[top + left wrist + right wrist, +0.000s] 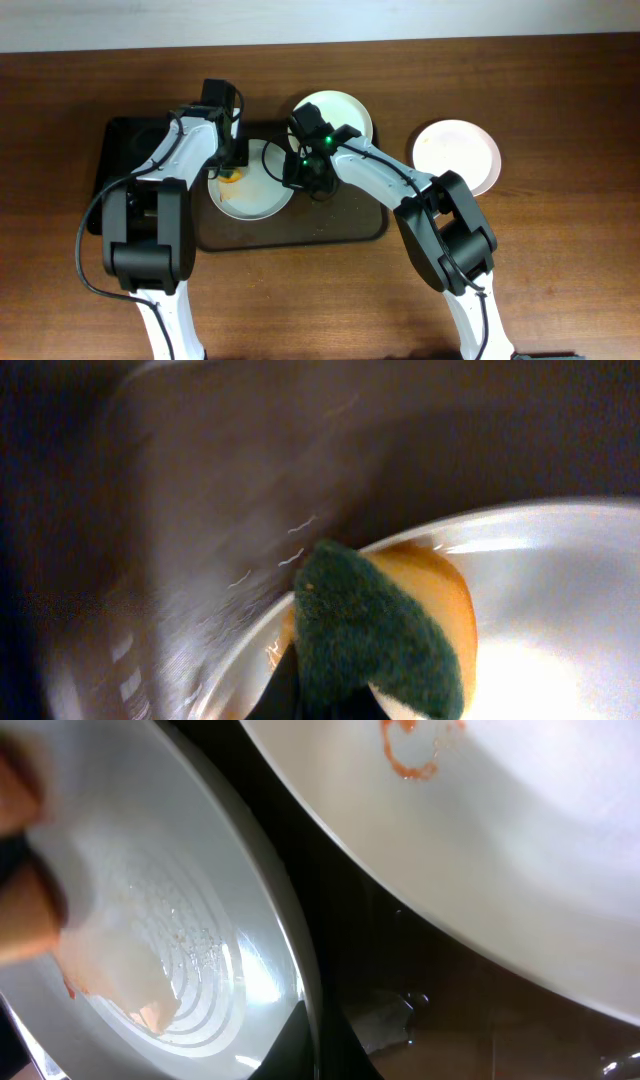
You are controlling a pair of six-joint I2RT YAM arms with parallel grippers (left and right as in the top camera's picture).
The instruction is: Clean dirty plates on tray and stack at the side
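Note:
A white plate [255, 190] smeared with orange sauce lies on the dark brown tray [300, 228]. My left gripper [232, 168] is shut on a green and yellow sponge [375, 635], which presses on the left rim of this plate [545, 610]. My right gripper [300, 175] is shut on the right rim of the same plate [180, 900], with the fingers either side of the rim [315, 1040]. A second plate [340, 112] with a thin orange streak [410, 760] sits at the tray's back edge. A third, plain plate [457, 155] lies on the table to the right.
A smaller black tray [122, 150] lies left of the brown tray, under my left arm. The wooden table [560, 250] extends to the right and front. The brown tray's wet floor [450, 1010] shows between the two plates.

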